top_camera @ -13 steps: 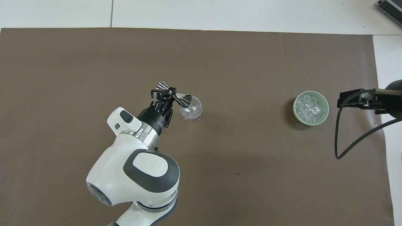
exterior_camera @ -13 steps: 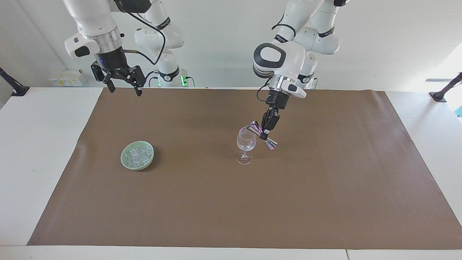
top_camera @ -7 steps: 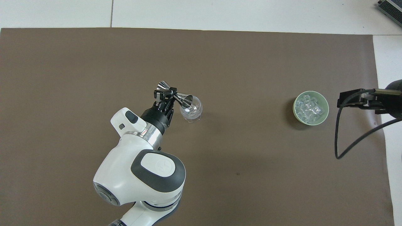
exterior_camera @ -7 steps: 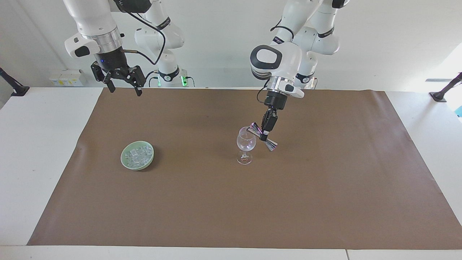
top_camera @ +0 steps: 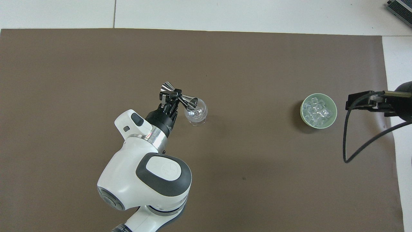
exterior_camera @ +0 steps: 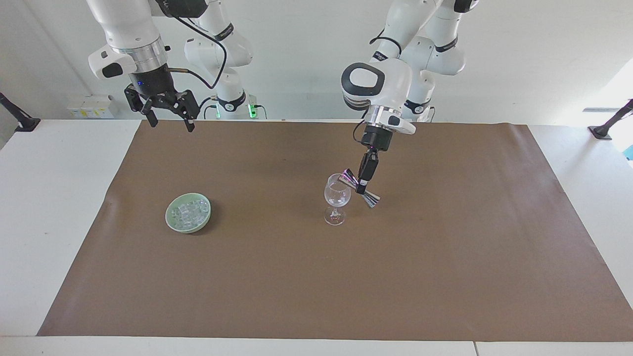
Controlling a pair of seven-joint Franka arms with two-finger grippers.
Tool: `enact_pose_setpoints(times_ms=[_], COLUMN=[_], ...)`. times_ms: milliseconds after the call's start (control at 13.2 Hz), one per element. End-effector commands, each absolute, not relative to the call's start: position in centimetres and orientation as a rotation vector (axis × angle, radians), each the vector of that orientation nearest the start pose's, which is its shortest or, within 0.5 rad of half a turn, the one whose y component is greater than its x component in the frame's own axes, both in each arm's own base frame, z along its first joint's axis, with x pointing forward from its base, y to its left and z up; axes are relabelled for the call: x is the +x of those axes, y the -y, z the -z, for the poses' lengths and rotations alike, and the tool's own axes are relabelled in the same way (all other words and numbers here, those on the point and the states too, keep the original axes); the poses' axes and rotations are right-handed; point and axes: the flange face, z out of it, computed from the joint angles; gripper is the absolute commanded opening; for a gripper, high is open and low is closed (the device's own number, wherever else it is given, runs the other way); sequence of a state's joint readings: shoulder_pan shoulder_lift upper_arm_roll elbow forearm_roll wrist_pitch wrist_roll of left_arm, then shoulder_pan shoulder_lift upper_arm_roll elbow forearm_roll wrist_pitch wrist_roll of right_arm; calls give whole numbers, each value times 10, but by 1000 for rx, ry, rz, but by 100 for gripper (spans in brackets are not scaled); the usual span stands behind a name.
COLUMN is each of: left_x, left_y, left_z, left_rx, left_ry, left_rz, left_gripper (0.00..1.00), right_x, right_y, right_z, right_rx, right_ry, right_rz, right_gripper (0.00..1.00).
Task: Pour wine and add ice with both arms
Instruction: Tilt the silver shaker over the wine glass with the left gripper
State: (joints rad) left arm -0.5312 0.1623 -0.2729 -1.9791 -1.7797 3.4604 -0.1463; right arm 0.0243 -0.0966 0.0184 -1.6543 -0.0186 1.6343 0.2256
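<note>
Two arms are showing on my feed. My left gripper (exterior_camera: 362,186) is clamping the waist of a shiny metal double-cone jigger (exterior_camera: 360,187), tilted, one cup resting at the rim of the clear stemmed wine glass (exterior_camera: 337,198) at frame centre of the facing view. My right gripper (exterior_camera: 167,111) is waiting with fingers spread, empty, at upper left over the brown mat (exterior_camera: 445,257) edge. Clear ice cubes (exterior_camera: 188,212) are sitting in the pale green bowl (exterior_camera: 172,225), toward the right arm's end.
</note>
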Motion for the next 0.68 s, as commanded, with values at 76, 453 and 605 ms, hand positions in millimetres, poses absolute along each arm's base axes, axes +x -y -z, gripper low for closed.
enact_pose_setpoints(times_ms=[76,453,605], left_x=[471,474,475], left_y=[315,316,317], left_z=[-435,-443,-445], left_rx=[1785,1805,1836], left_ry=[-1338,-1292,-1249], left_rz=[-565,-609,-638], left_gripper=[0,0,0], right_x=[524,524,523], right_y=[-21,-21,-21], right_z=[-642,-642,-643], right_rx=[-3122,-3122,-3122], right_ry=[-252,-252,-252], right_rz=[151,151,151], right_gripper=[100,100,100])
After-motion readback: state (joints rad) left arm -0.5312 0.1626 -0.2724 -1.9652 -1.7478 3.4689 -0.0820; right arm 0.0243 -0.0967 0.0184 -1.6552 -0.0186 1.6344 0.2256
